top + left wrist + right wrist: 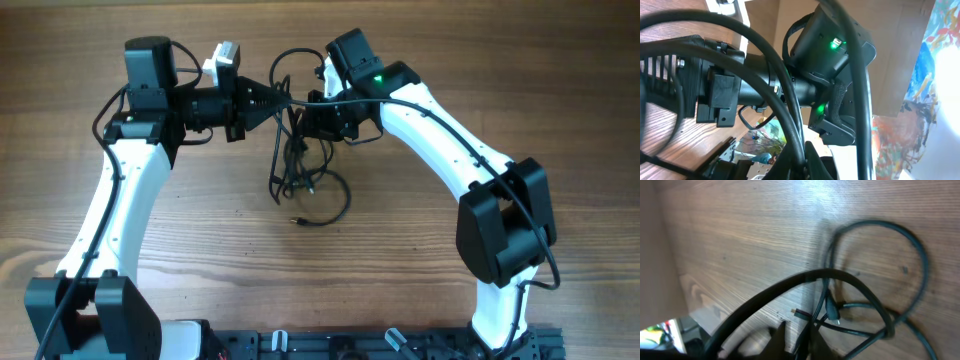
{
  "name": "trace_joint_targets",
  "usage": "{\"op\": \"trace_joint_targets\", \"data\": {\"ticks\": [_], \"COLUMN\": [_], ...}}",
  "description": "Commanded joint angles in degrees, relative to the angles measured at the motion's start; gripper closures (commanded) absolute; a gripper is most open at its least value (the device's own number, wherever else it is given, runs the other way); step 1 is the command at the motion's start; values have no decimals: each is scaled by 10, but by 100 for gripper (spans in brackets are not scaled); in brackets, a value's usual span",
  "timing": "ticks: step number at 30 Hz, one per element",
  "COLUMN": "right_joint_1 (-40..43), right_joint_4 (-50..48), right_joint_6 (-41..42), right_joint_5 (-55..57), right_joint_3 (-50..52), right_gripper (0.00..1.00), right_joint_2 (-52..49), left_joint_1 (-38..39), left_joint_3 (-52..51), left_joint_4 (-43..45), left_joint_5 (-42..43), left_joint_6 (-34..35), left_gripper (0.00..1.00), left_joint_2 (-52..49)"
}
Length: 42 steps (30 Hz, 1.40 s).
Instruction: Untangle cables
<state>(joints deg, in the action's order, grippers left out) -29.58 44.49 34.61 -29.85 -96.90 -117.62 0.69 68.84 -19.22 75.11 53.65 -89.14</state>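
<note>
above the table (200, 230), left gripper (279, 100) and right gripper (305, 116) seem clamped on the cables (296, 166), jaws mostly cropped.

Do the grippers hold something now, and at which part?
Both the left gripper and right gripper appear to pinch the cables at the bundle's top; lower loops lie on the table.

Robot arms: two, the left arm (120, 200) and the right arm (440, 135).
Grippers: two, the left gripper (280, 100) and the right gripper (305, 120).
Cables: one tangled bunch (300, 170); the number of separate cords in it cannot be told.
Plug ends: two show in the right wrist view, a thin plug (799, 313) and a thicker plug (833, 311).
Green lights: two in the left wrist view, an upper light (836, 44) and a lower light (819, 107).
Table: one (200, 250).
White object at the far edge: none.
</note>
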Motion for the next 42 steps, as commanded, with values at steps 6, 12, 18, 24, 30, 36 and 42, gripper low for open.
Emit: {"op": "trace_joint_targets", "data": {"ticks": [6,12,18,24,30,36,42], "right_joint_1": [51,102,101,101,101,100,86], "right_joint_4": [146,119,1,-1,52,58,58], "right_joint_6": [-92,-95,-90,-92,-123,-134,-97], "right_joint_5": [98,126,125,136,59,-59,-71], "right_joint_3": [3,2,2,2,2,2,3], "right_gripper": [96,96,93,19,1,3,7], "right_joint_2": [26,117,113,102,102,102,98], "left_joint_1": [-2,-2,31,41,41,-13,-31], "left_joint_3": [4,4,4,4,4,6,6], "left_joint_4": [-135,-257,-263,-264,-252,-44,-57], "left_joint_5": [-187,-377,-377,-377,-362,-18,11], "left_joint_6": [-146,-175,-207,-209,-230,-217,-217], "left_gripper": [96,96,96,96,96,95,96], "left_joint_2": [1,1,1,1,1,10,10]}}
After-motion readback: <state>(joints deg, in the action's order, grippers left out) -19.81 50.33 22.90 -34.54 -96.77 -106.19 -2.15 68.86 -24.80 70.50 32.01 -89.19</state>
